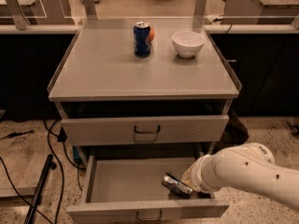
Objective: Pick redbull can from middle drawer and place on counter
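The middle drawer (122, 180) is pulled out, and the redbull can (176, 185) lies on its side on the drawer floor, toward the right and near the front wall, its length running diagonally from back-left to front-right. The white arm (250, 171) reaches in from the right and dips into the drawer's right end. The gripper (190, 183) sits at the arm's tip, low in the drawer, right at the can's right end. The wrist's bulk covers it, so though it is closed, I cannot tell whether it touches the can.

The drawer above (103, 130) is shut. On the counter (107, 69) a dark-blue soda can (142, 39) stands upright near the back, with a small orange thing (152, 34) showing just behind it. A white bowl (188, 43) stands to the right of the soda can, apart from it.
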`<state>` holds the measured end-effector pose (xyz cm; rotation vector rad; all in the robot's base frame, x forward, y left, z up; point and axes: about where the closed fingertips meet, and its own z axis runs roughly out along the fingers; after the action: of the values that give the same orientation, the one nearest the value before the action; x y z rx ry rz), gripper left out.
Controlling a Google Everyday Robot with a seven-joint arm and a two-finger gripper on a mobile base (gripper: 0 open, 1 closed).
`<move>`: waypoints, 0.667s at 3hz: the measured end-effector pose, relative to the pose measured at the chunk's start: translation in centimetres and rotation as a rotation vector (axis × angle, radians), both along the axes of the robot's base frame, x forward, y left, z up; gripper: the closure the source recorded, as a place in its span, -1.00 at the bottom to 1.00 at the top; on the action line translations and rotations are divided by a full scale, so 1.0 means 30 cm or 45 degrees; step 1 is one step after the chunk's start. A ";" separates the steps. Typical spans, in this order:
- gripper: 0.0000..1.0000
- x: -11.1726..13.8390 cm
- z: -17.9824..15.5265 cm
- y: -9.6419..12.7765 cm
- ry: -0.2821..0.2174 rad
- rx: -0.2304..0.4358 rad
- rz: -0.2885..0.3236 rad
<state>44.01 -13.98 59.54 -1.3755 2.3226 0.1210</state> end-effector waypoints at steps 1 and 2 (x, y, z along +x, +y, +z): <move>1.00 0.034 -0.078 -0.023 -0.022 0.010 -0.026; 1.00 0.090 -0.155 -0.024 -0.047 0.037 -0.039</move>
<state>46.73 -14.70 54.89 -1.3167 2.3018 0.1188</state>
